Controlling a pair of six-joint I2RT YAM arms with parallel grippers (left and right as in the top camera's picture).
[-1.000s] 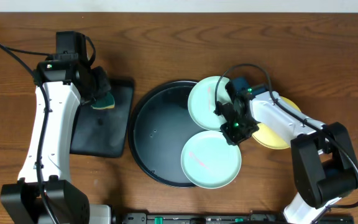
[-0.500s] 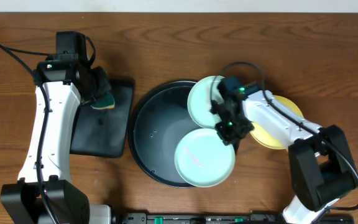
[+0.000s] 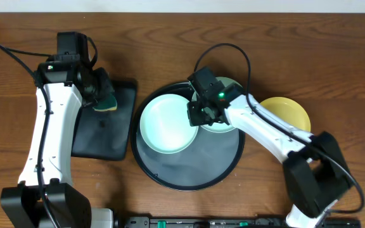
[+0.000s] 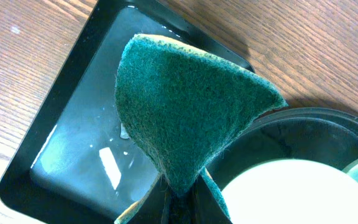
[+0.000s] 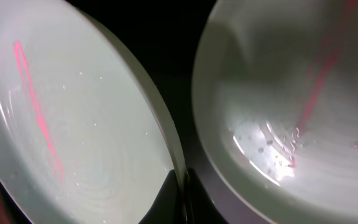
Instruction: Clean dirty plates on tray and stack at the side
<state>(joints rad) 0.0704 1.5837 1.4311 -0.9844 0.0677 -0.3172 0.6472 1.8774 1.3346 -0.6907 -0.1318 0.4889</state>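
Rectangular black tray [image 3: 103,136] on dark wood-grain surface [image 3: 170,50], left side. Tray floor wet: water film and droplets seen in left wrist view. Green scouring sponge [image 4: 185,112] folded cone-like, pinched at base, yellow backing showing at edge, raised over tray's far end.

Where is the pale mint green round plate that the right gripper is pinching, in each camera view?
Overhead: the pale mint green plate lies in the left half of the large round black tray.
Left wrist: bottom right corner, below-right of the green sponge.
Right wrist: fills the left side, right gripper on its rim.
Shared landmark: the black tray, dark beside the plate in every view.
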